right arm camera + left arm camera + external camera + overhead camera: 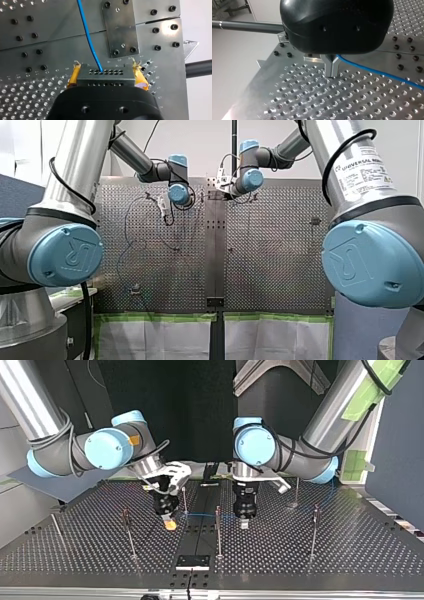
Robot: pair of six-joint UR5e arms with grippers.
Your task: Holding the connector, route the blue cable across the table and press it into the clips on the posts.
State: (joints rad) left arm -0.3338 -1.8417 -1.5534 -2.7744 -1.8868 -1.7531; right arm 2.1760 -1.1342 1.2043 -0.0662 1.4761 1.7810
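A grey, hole-dotted metal connector (106, 74) is clamped between my right gripper's (106, 71) yellow pads (74, 75), mid-table in the top view. The thin blue cable (377, 72) is pinched by my left gripper's (331, 70) closed metal fingers, just to its right there. Bare perforated table (312, 100) lies open around them, and slim posts (218, 530) stand nearer.

The grey connector (106, 75), drilled with rows of holes, sits level in my right gripper (105, 67); the blue cable (87, 35) leaves it toward eleven o'clock over the worktop (50, 37).
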